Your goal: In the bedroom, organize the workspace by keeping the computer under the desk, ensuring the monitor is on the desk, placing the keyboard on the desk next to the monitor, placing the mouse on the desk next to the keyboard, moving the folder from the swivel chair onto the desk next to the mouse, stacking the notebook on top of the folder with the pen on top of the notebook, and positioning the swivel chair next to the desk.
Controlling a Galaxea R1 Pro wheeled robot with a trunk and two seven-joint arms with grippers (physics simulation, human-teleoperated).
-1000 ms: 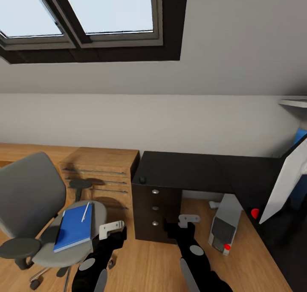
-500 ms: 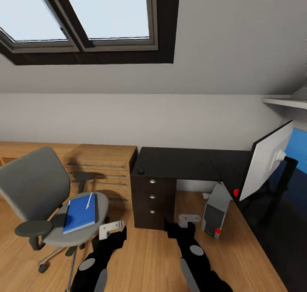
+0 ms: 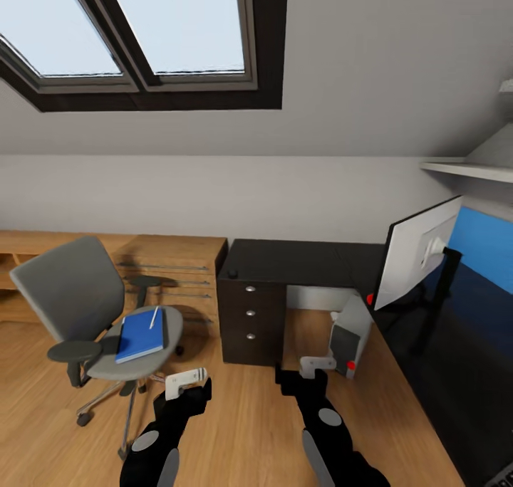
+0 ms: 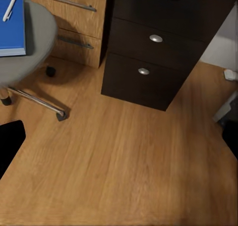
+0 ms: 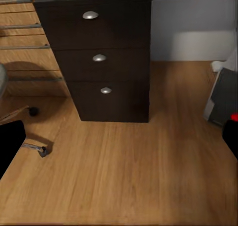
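Observation:
The grey swivel chair [image 3: 71, 298] stands at the left, apart from the black desk [image 3: 299, 260]. On its seat lies a flat blue cover [image 3: 141, 334] with the white pen [image 3: 153, 317] on top; I cannot tell folder from notebook. A small dark mouse [image 3: 231, 273] sits on the desk's left corner. The monitor [image 3: 417, 253] stands on the desk's right wing, its pale back towards me. The grey computer [image 3: 346, 336] is on the floor under the desk. Only a corner of the keyboard is in view, on the desk at the bottom right. My left gripper [image 3: 187, 382] and right gripper [image 3: 316, 365] hang open over the floor, holding nothing.
A black three-drawer unit [image 3: 249, 315] carries the desk's left end. A light wooden dresser [image 3: 174, 273] stands behind the chair along the wall. Wooden floor [image 4: 119, 156] lies between me and the drawers. A sloped ceiling with a skylight [image 3: 142, 24] is overhead.
The camera has drawn back and swung right: chair, desk and computer look smaller and farther, and more of the monitor and right desk wing shows. Both arms hold the same pose.

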